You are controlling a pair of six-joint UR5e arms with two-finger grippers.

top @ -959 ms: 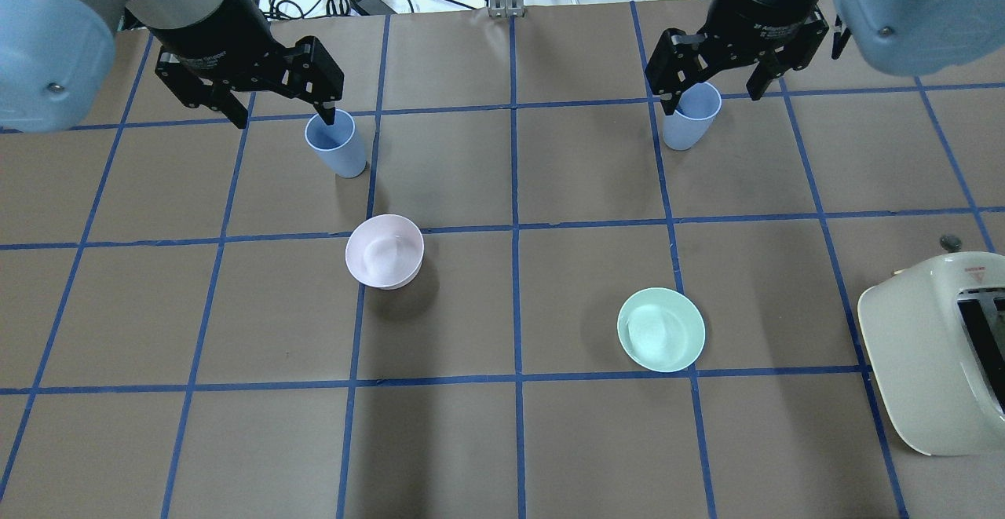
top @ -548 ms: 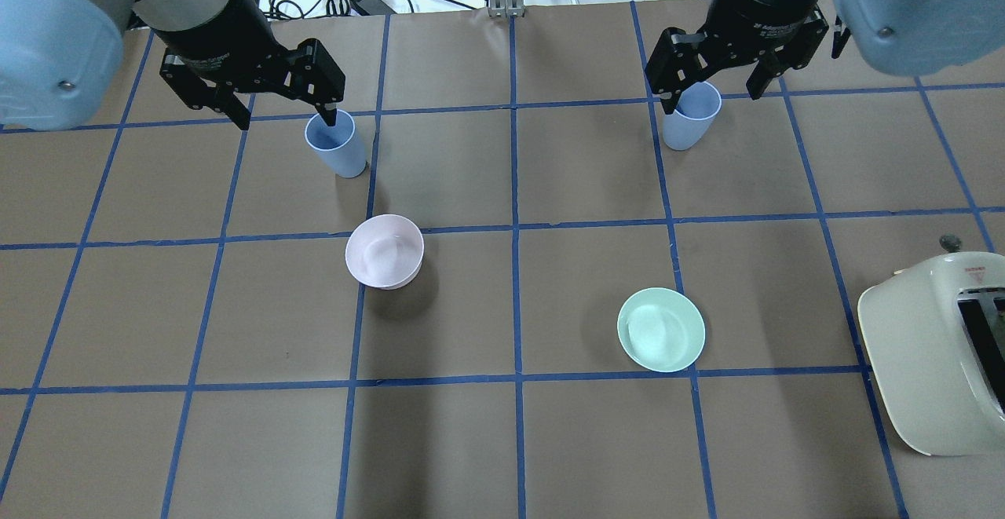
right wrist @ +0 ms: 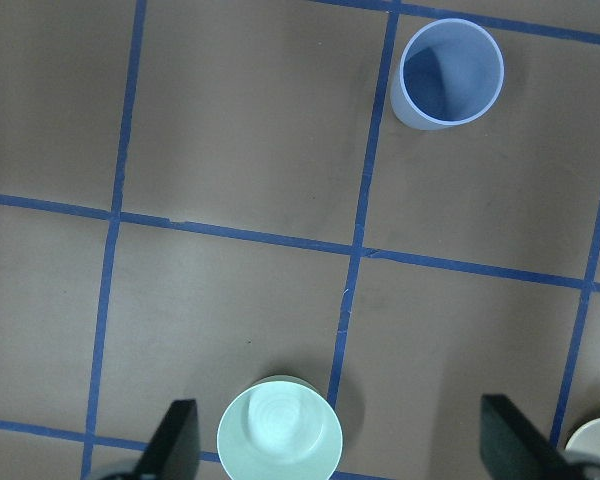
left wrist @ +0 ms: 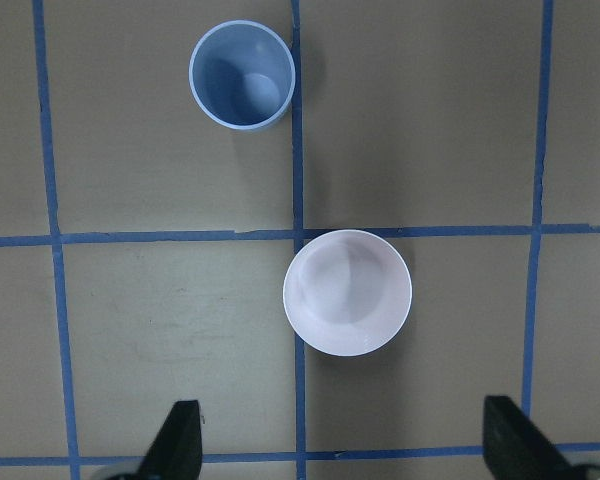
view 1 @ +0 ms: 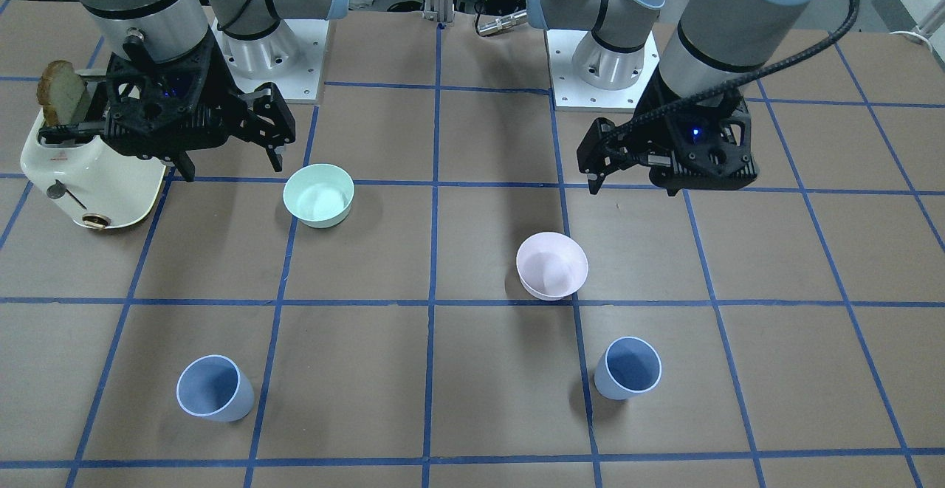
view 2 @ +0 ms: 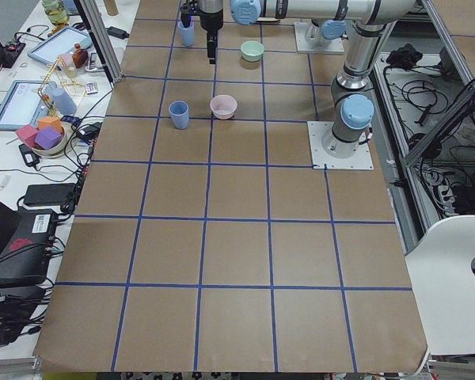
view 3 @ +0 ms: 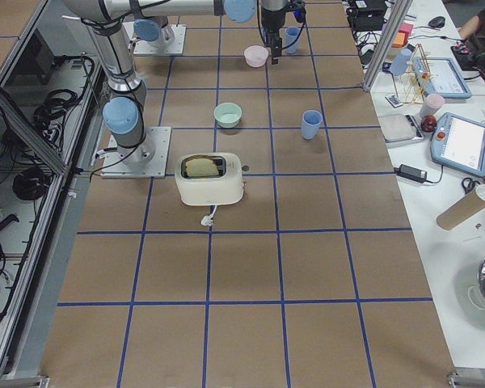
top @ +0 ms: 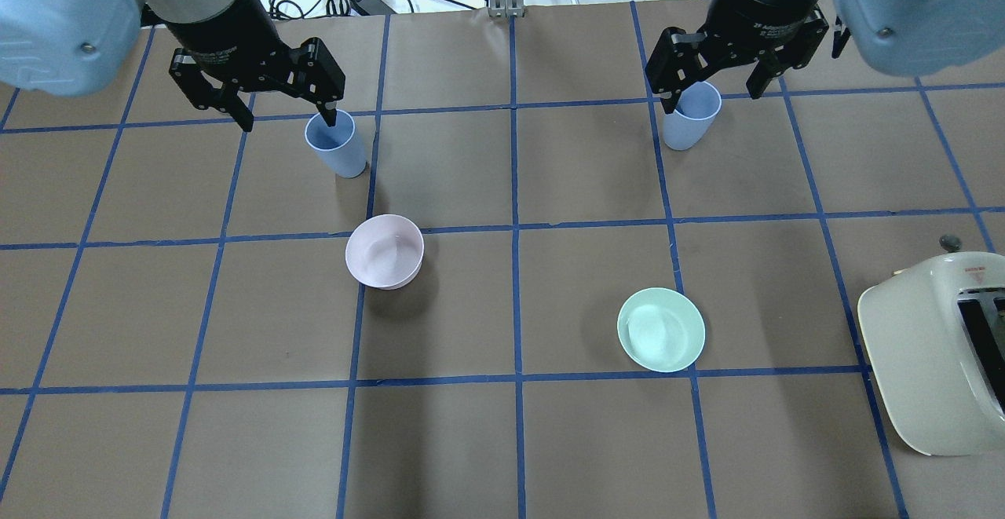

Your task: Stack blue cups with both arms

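Observation:
Two blue cups stand upright and apart on the brown table. One cup [top: 336,144] [view 1: 627,368] [left wrist: 242,75] is on my left. The other cup [top: 691,116] [view 1: 214,388] [right wrist: 450,73] is on my right. My left gripper [top: 286,120] [view 1: 668,170] [left wrist: 342,445] hangs open and empty, high above the table and short of the left cup. My right gripper [top: 716,99] [view 1: 232,169] [right wrist: 342,440] hangs open and empty, high above the table and short of the right cup.
A pale pink bowl [top: 385,251] [left wrist: 347,292] sits nearer the robot than the left cup. A mint-green bowl [top: 661,329] [right wrist: 279,430] sits nearer the robot than the right cup. A cream toaster [top: 934,350] [view 1: 96,170] holding toast stands at my far right.
My left arm has shifted slightly, its gripper still open above the left cup's area. The right arm and both cups have not moved.

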